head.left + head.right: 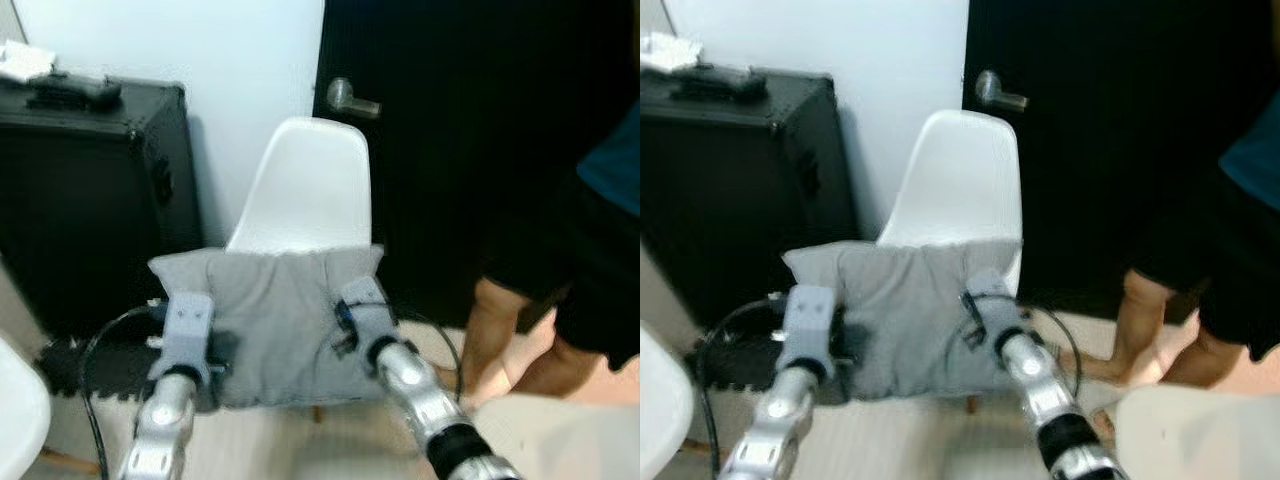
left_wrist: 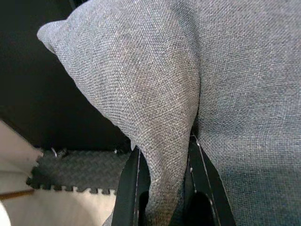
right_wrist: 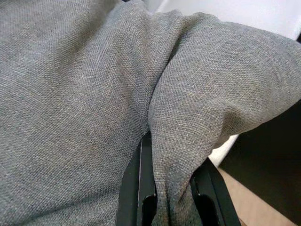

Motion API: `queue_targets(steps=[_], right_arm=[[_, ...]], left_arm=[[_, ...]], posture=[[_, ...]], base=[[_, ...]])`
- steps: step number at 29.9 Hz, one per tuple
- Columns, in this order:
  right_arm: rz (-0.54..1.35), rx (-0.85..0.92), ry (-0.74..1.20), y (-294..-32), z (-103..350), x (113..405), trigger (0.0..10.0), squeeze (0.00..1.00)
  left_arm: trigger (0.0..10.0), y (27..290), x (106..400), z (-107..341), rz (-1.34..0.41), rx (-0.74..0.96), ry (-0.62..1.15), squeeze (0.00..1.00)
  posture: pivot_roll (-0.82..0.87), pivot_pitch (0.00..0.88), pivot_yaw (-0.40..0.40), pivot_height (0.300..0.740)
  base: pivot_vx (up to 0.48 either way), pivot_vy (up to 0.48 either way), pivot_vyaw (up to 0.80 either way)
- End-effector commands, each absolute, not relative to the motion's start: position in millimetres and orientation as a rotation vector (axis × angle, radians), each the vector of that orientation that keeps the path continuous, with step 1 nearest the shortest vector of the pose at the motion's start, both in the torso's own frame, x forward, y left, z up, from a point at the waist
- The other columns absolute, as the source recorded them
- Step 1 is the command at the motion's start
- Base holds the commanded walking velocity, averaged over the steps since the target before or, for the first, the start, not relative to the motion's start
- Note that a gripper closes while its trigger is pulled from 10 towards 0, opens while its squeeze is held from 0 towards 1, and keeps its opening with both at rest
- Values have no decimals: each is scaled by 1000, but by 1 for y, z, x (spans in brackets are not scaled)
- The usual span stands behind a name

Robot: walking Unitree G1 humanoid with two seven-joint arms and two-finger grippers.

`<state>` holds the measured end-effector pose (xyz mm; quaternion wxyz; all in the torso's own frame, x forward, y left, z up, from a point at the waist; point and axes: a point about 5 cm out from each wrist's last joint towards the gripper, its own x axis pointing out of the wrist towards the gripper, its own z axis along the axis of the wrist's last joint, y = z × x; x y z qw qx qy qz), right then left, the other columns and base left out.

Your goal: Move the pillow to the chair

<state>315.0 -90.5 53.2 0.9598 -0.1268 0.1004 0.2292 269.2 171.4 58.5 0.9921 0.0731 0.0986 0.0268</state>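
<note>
A grey fabric pillow (image 1: 272,320) hangs in front of a white plastic chair (image 1: 308,190), covering its seat from view. My left gripper (image 1: 215,365) is shut on the pillow's left edge, and my right gripper (image 1: 345,325) is shut on its right edge. In the left wrist view a fold of the pillow (image 2: 164,141) is pinched between the black fingers (image 2: 129,188). The right wrist view shows the same: cloth (image 3: 174,155) squeezed between both fingers (image 3: 138,183), with a bit of the white chair (image 3: 263,14) beyond.
A black case (image 1: 90,200) stands at the left against the pale wall, with small items on top. A dark door (image 1: 480,120) with a metal handle (image 1: 350,98) is behind the chair. A person (image 1: 560,270) stands at the right. A foam mat lies on the floor.
</note>
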Motion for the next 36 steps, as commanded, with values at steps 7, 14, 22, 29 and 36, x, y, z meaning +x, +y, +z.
queue_targets(steps=[7,14,22,29,36], right_arm=[[539,-277,181,-78,54,311,10000,0],[549,-269,175,-77,55,311,10000,0],[561,-266,184,-75,53,309,10000,0],[560,-267,187,-75,53,310,10000,0],[555,-263,190,-74,53,310,10000,0]], left_arm=[[10000,153,275,74,-18,130,116,0],[10000,152,276,74,-14,124,117,0],[10000,151,277,74,-15,125,118,0],[10000,151,278,73,-9,134,125,0],[10000,152,279,75,-8,150,115,0]], posture=[[88,0,-82,721],[87,0,-83,721],[87,0,-83,721],[91,0,-82,721],[92,0,-78,721]], base=[[443,0,0],[441,0,0],[427,0,0],[174,0,0],[0,0,0]])
